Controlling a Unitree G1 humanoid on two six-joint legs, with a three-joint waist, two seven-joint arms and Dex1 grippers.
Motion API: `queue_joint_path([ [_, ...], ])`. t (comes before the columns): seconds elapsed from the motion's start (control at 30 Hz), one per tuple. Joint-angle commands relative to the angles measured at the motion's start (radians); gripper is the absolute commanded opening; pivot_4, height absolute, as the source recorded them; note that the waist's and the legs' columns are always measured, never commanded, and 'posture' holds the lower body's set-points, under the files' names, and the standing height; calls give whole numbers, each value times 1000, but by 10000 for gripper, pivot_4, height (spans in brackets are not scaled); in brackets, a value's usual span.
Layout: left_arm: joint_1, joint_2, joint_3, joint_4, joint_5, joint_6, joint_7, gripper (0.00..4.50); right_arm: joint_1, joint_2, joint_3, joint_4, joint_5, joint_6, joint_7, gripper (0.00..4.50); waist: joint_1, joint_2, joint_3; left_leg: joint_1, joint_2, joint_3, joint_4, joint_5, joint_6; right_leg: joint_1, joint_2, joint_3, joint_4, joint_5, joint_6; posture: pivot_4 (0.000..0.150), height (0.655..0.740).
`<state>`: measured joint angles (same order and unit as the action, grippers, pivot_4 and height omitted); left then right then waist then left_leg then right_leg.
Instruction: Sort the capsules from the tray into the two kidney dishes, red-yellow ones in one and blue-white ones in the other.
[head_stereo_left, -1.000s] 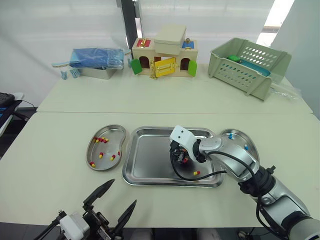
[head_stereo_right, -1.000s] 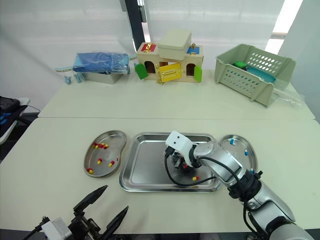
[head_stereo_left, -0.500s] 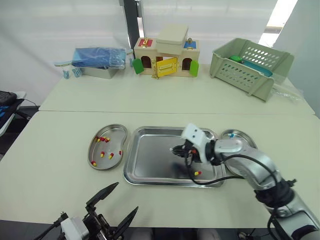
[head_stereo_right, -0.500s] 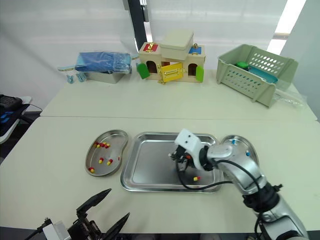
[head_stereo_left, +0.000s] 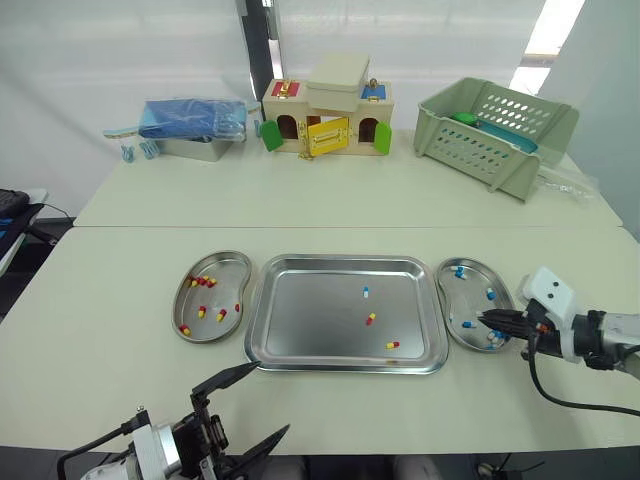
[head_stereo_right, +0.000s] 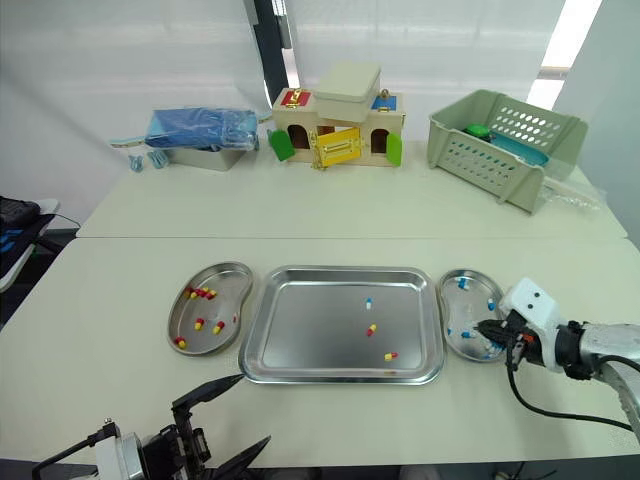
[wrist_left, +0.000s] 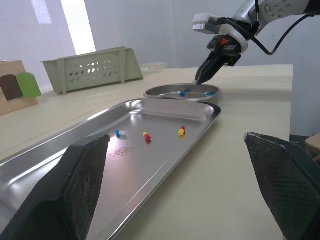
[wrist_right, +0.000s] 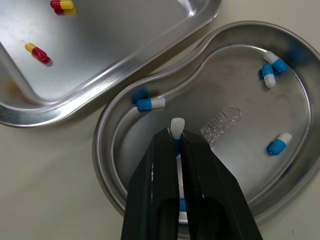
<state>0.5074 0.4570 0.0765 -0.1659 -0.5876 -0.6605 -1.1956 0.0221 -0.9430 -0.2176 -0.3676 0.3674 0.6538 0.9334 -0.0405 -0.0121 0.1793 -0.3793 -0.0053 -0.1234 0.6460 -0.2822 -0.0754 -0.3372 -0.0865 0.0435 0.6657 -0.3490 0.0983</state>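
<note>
Right gripper pinches a blue-white capsule over the right dish, whose embossed stamp is unreadable. Left gripper is spread wide, empty, by the tray.

The right arm stretches out low, the right gripper pinched tight on a blue-white capsule (fingers slanting down). Nearer in, the left gripper hangs with fingers spread wide.
</note>
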Motion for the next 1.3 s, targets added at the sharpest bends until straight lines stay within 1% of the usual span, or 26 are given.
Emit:
queue_joint_path([
  [0.03, -8, 6, 0, 5, -17, -1, -18, 45000, -13, -2, -18, 11, -26, -33, -32, 364, 2, 0, 0, 0, 0, 0, 0, 0, 0, 0, 0, 0, 0, 0, 0, 1500, 7400],
  [0.17, -14, 3, 3, 13, -20, 1, -24, 45000, -25, 16, -7, 30, -42, -58, -59, 364, 6, 0, 0, -1, 0, 0, 0, 0, 0, 0, 0, 0, -1, 0, 0, 1500, 7400],
  [0.23, -9, 1, 4, 14, -19, 1, -23, 45000, -30, 16, -3, 32, -39, -55, -60, 6194, 7, 0, 0, -1, 0, 0, 0, 0, 0, 0, 0, -1, -1, 0, 0, 1500, 7400],
  [0.33, 4, -4, 7, 13, -17, -1, -17, 45000, -33, 13, -7, 33, -31, -53, -57, 12871, 7, 0, 0, -1, 0, 0, 0, 0, 0, 0, 0, -1, -1, 0, 0, 1500, 7400],
  [0.4, 10, -7, 9, 12, -14, -2, -10, 45000, -31, 7, -11, 35, -28, -57, -50, 18499, 7, 0, 0, -1, 0, 0, 0, 0, 0, 0, 0, -1, -1, 0, 0, 1500, 7400],
  [0.43, 12, -8, 9, 12, -13, -2, -8, 45000, -30, 6, -12, 36, -27, -58, -47, 20061, 8, 0, 0, -1, 0, 0, 0, 0, 0, 0, 0, -1, -1, 0, 0, 1500, 7400],
  [0.53, 20, -4, 14, 9, 6, 15, 16, 45000, -30, 4, -27, 43, -16, -63, -34, 28053, 8, 0, 0, -1, 0, 0, 0, 0, 0, 0, 0, -1, -1, 0, 0, 1500, 7400],
  [0.6, 25, -5, 18, -4, 8, 27, 40, 45000, -29, 26, -62, 44, 13, -85, -22, 34021, 8, 0, 0, -1, 0, 0, 0, 0, 0, 0, 0, -1, -1, 0, 0, 1500, 7400],
  [0.7, 36, 15, 41, -47, 20, 100, 110, 45000, -2, 49, -140, 59, 63, -137, 17, 43864, 9, 0, 0, -1, 0, -1, 0, 0, 0, 1, 0, -1, -1, 0, 0, 1500, 7400],
  [0.8, 20, 49, 90, -60, 30, 169, 174, 45000, 25, 63, -212, 108, 101, -201, 71, 44506, 9, 0, 0, -1, 0, -1, 0, 0, 0, 1, 0, -1, -1, 0, 0, 1500, 7400],
  [0.9, 5, 94, 159, -65, 19, 290, 261, 45000, 45, 64, -257, 195, 109, -291, 131, 44506, 10, 0, 0, 0, 0, -1, 0, 0, 0, 2, 0, -2, -1, 0, 0, 1500, 7400],
  [0.97, -13, 123, 194, -62, 17, 349, 287, 45000, 55, 62, -263, 278, 92, -369, 173, 44506, 9, 0, 0, 0, 0, -1, 0, 0, 0, 2, 0, -2, -1, 0, 0, 1500, 7400],
  [1.07, -38, 201, 255, -48, 7, 480, 307, 45000, 39, 54, -256, 412, 74, -470, 231, 44506, 8, 0, 0, 1, 0, -1, 0, 0, 0, 2, 0, -1, -1, 0, 0, 1500, 7400],
  [1.13, -59, 266, 320, 6, -10, 564, 303, 45000, 15, 42, -256, 499, 68, -509, 252, 44506, 7, 0, 0, 1, 0, 0, 0, 0, 0, 2, 0, -1, 0, 0, 0, 1500, 7400],
  [1.23, -108, 365, 414, 141, -3, 642, 280, 45000, -2, 23, -250, 611, 46, -582, 281, 44506, 4, 1, 0, 2, 0, -1, 0, 0, 0, 2, 0, -1, 0, 0, 0, 1500, 7400],
  [1.3, -147, 415, 454, 238, 12, 660, 257, 45000, -10, 21, -250, 657, 39, -611, 289, 44506, 0, 1, 0, 2, 0, 0, 0, 0, 0, 1, 0, -1, 0, 0, 0, 1500, 7400],
])
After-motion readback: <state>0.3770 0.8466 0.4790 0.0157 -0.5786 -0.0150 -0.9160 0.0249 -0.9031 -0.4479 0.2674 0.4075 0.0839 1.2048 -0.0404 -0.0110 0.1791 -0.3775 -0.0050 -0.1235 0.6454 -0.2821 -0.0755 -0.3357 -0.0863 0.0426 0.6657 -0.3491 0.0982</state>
